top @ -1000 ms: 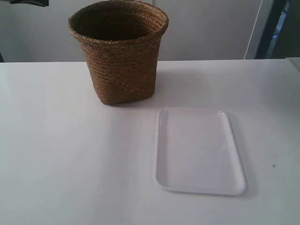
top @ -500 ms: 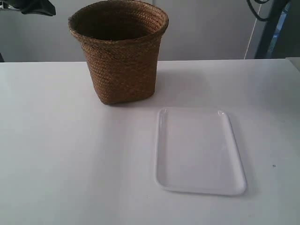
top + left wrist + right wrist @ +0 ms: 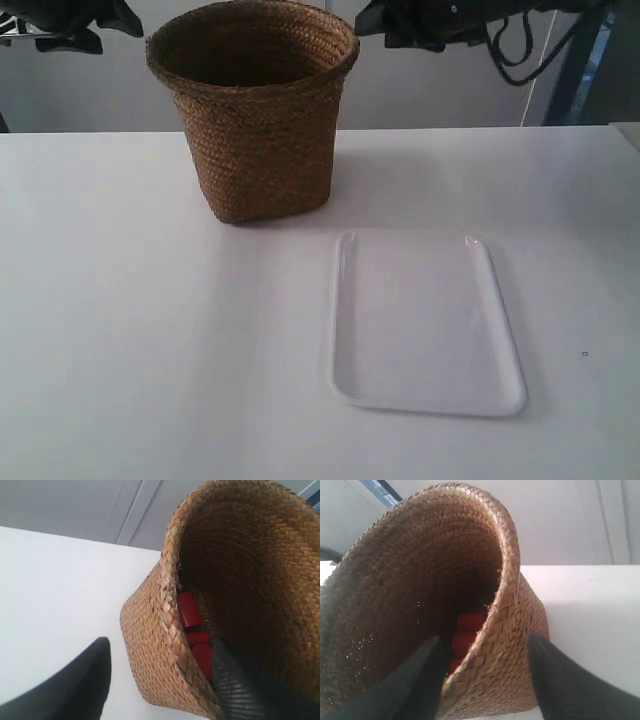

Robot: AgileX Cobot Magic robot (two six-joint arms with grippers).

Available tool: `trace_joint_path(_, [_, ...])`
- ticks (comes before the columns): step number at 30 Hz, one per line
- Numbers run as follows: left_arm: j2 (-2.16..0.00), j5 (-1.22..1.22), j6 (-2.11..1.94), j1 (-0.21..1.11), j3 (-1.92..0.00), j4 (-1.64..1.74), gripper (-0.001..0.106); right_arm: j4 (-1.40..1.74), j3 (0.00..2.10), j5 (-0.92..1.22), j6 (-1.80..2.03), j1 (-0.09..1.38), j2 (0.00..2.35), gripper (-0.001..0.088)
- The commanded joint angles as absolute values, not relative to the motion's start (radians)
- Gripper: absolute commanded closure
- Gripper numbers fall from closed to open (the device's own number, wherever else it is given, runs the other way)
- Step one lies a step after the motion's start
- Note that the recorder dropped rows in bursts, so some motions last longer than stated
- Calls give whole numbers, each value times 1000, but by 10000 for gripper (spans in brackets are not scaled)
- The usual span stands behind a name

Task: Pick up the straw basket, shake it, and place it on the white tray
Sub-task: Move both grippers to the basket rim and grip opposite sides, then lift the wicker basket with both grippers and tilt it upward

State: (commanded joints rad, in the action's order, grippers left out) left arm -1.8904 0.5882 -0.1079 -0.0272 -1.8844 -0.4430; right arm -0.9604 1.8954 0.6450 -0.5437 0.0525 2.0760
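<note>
The straw basket (image 3: 255, 110) stands upright on the white table, behind and left of the white tray (image 3: 425, 320), which lies flat with nothing on it. My left gripper (image 3: 161, 641) is open and just short of the basket's rim (image 3: 170, 605), not yet around it. My right gripper (image 3: 486, 637) is also open and just short of the rim (image 3: 507, 580). Red blocks (image 3: 190, 610) lie at the basket's bottom and also show as red blocks (image 3: 470, 625) in the right wrist view. In the exterior view a dark arm hangs at each side of the rim.
The arm at the exterior view's left (image 3: 70, 20) and the arm at the exterior view's right (image 3: 420, 20) hover at rim height. Cables (image 3: 520, 50) hang from the right one. The table (image 3: 130, 330) runs wide in front; a wall stands behind.
Both arms have come in from the top corners toward the basket's rim. Basket and tray have not moved.
</note>
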Motion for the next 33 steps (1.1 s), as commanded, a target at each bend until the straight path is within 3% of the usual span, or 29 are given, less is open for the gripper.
trace_joint_path(10, [-1945, 516, -108, -27, -1884, -485, 408, -1057, 1895, 458, -632, 55, 2111, 257])
trace_joint_path(28, [-2016, 486, -52, -27, -1884, -569, 408, -1128, 1901, 328, -758, 153, 2193, 257])
trace_joint_path(33, [-2052, 470, -38, -21, -1884, -575, 409, -1128, 1901, 325, -758, 160, 2212, 311])
